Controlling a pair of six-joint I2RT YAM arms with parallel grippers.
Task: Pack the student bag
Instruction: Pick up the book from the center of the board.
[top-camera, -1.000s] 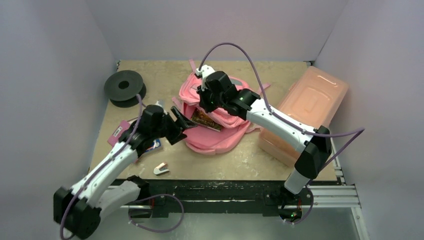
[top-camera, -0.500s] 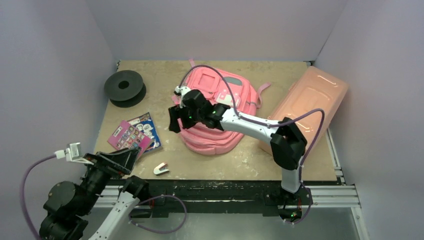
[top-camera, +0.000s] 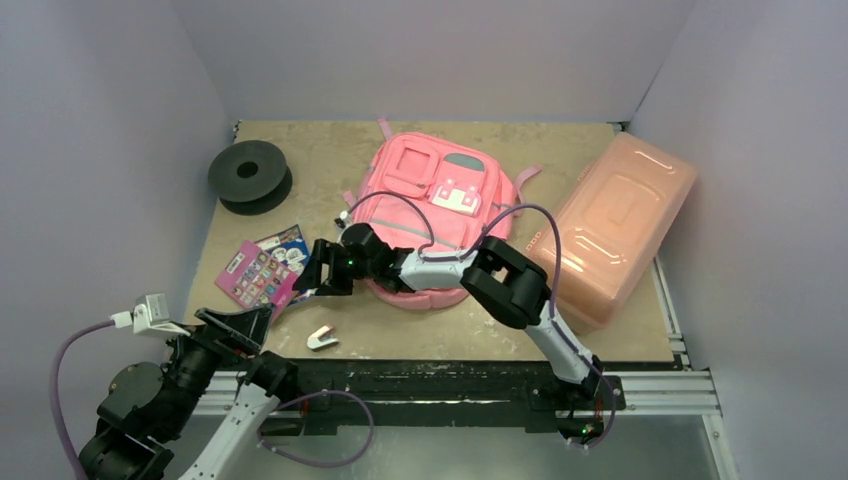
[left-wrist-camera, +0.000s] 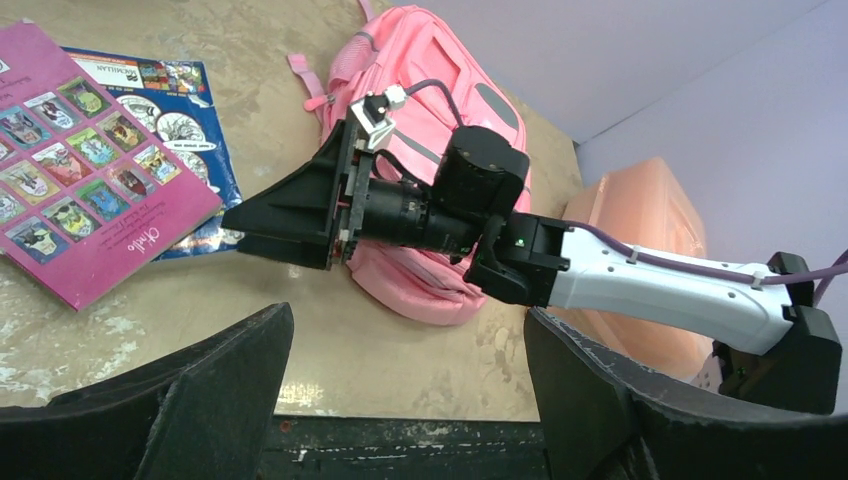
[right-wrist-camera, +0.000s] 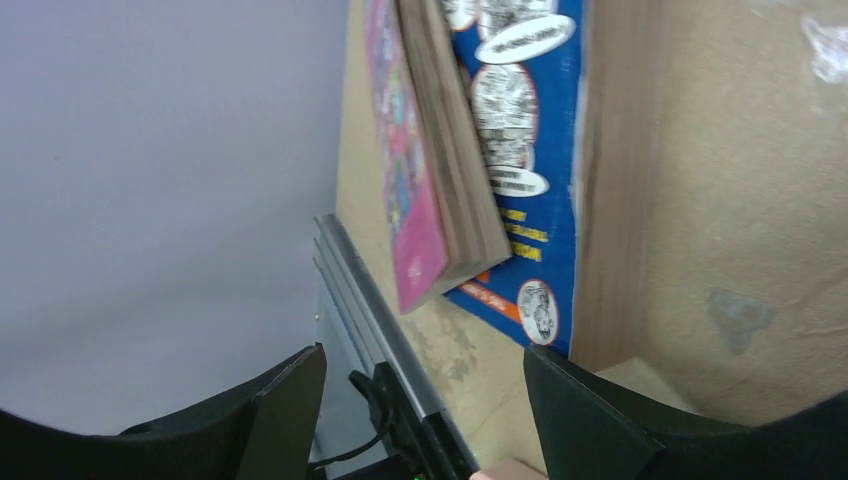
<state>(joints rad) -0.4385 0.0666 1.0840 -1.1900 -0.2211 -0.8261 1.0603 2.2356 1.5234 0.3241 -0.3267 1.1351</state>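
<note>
The student bag (top-camera: 432, 195), a pink backpack, is seen lying flat at the far middle of the surface (top-camera: 470, 325), its front pockets and white clasp patch turned upward. It is flanked by a black spool (top-camera: 248, 175) at the far left and a salmon-pink plastic box (top-camera: 615, 225) on the right, the box lying close against its right side. The right arm is stretched leftward across the bag's near edge, and the right pincer (top-camera: 312, 270) is held released, with nothing between its fingers, just right of a pink book (top-camera: 255, 275). That book is stacked on a blue one (top-camera: 293, 245) at the near left. A small white object (top-camera: 321, 338) is found near the front edge. The left pincer (top-camera: 235, 322) is drawn back over the near left edge, spread wide and gripping nothing.
</note>
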